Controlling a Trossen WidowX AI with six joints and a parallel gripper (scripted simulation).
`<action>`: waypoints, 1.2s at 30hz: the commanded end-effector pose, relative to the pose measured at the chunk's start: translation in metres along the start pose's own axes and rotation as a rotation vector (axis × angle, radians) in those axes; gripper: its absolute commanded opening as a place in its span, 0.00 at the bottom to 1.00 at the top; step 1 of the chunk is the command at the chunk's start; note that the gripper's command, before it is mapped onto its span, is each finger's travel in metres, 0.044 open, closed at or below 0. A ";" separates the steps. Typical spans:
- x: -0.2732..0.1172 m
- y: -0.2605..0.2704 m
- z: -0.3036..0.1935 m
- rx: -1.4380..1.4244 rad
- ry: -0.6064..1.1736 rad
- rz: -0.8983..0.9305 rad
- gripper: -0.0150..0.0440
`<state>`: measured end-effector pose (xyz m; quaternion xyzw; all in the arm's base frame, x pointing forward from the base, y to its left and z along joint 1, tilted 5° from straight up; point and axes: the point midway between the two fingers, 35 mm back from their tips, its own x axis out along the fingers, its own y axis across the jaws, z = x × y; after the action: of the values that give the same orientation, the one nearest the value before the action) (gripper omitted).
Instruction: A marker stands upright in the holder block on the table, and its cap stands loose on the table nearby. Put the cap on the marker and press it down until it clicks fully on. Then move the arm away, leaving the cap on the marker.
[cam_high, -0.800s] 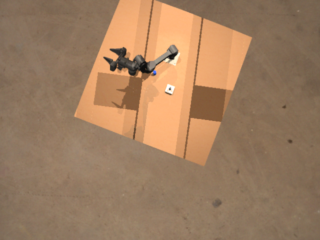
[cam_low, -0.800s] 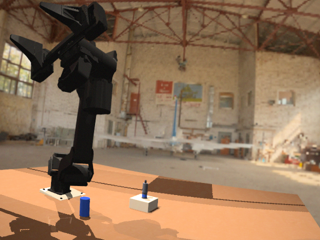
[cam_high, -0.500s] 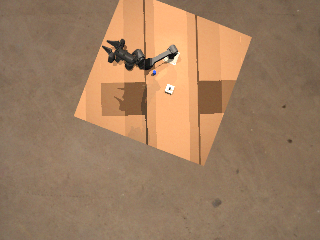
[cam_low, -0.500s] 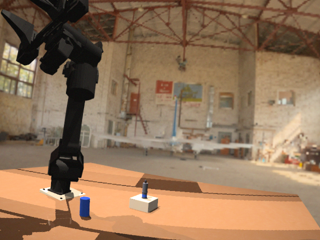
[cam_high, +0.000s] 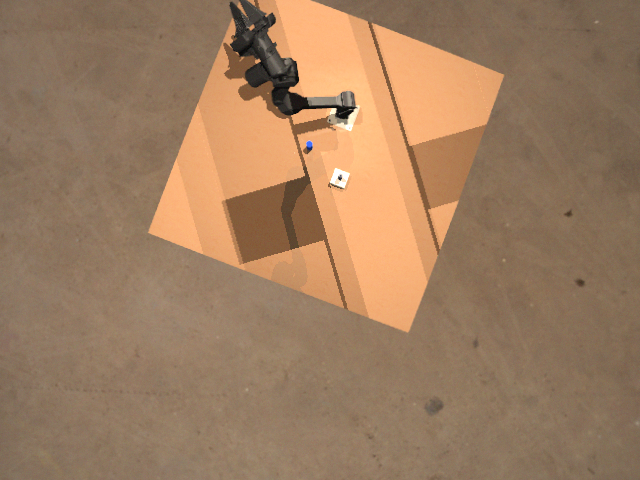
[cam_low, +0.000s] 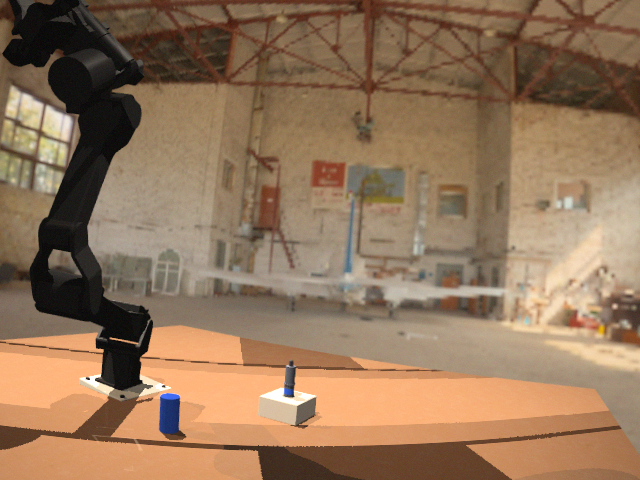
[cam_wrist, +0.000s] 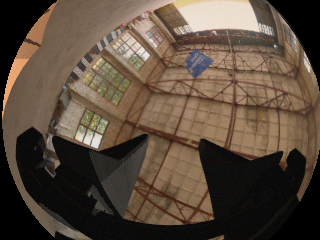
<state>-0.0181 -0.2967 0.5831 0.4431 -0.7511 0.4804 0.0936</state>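
The blue cap (cam_high: 309, 145) (cam_low: 169, 414) stands upright on the table, between the arm's base and the holder block. The marker (cam_high: 340, 177) (cam_low: 290, 376) stands upright in the white holder block (cam_high: 334, 183) (cam_low: 275, 408), with its dark narrow tip up and no cap on it. My gripper (cam_high: 238, 3) (cam_wrist: 174, 141) is raised high, far from both cap and marker. Its fingers stand partly open with nothing between them, and the wrist view shows the roof and windows past them. In the exterior view the gripper's fingers are out of frame.
The arm's white base plate (cam_high: 353, 123) (cam_low: 149, 386) is near the cap. The arm rises from it and leans away from the holder block. The table (cam_high: 377, 248) (cam_low: 413, 403) has sharp bands of shadow. Its edges show in the top view, with concrete floor (cam_high: 155, 361) beyond.
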 end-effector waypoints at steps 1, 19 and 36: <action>0.008 0.021 -0.066 -0.011 0.200 0.013 0.67; -0.131 0.055 -0.322 -0.315 1.223 0.103 0.67; -0.400 -0.016 -0.311 -0.637 2.289 0.170 0.67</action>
<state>0.0976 0.1779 0.5592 -0.2781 -0.4129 0.4226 0.7574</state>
